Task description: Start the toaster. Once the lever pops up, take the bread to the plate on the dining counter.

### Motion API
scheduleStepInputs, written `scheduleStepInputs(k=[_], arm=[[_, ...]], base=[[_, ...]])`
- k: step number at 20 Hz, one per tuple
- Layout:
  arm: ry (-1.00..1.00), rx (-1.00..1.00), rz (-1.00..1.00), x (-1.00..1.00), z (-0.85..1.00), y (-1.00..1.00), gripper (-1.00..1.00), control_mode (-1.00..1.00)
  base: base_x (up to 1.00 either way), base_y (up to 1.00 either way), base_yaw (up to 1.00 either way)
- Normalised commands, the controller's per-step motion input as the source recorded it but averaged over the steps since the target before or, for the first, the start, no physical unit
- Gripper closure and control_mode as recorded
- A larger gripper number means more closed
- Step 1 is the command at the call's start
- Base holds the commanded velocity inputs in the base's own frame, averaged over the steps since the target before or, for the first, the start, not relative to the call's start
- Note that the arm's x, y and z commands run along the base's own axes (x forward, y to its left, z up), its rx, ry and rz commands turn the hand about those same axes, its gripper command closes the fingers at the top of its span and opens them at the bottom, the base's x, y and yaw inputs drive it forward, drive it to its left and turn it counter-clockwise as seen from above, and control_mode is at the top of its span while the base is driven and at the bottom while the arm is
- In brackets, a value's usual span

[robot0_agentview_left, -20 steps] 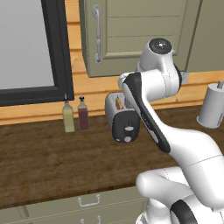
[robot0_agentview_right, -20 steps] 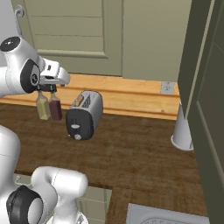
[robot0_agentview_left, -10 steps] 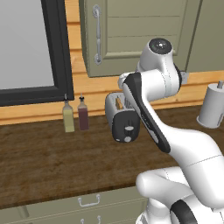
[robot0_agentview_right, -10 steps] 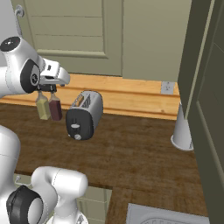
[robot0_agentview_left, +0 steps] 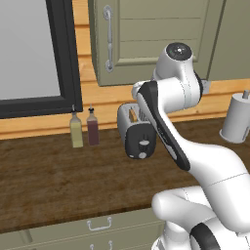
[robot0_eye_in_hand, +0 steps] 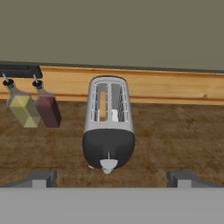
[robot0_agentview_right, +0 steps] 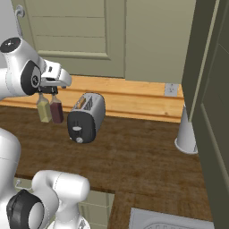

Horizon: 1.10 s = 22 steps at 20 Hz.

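end effector [robot0_eye_in_hand: 112, 177]: open, holding nothing
toaster [robot0_eye_in_hand: 108, 127]: straight ahead below it, on tabletop [robot0_eye_in_hand: 175, 135]
long axis: runs away from end effector, black lever face nearest

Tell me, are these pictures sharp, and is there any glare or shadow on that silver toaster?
Hand view: sharp and evenly lit, the toaster showing soft pale sheen on its silver sides, no harsh glare. Right base view: crisp, with no visible shadow under the toaster on the worktop. Left base view: equally clear, no blur.
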Motion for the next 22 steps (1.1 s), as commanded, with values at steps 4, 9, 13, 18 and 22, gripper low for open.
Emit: scheduleStepInputs(k=[4,9,13,18,22], arm=[[0.0,0.0,0.0,0.0,0.0,0.0,-1.0,-1.0],[0.0,0.0,0.0,0.0,0.0,0.0,-1.0,-1.0],[0.0,0.0,0.0,0.0,0.0,0.0,-1.0,-1.0],[0.0,0.0,0.0,0.0,0.0,0.0,-1.0,-1.0],[0.0,0.0,0.0,0.0,0.0,0.0,-1.0,-1.0]], base=[[0.0,0.0,0.0],[0.0,0.0,0.0],[0.0,0.0,0.0],[0.0,0.0,0.0],[0.0,0.0,0.0]])
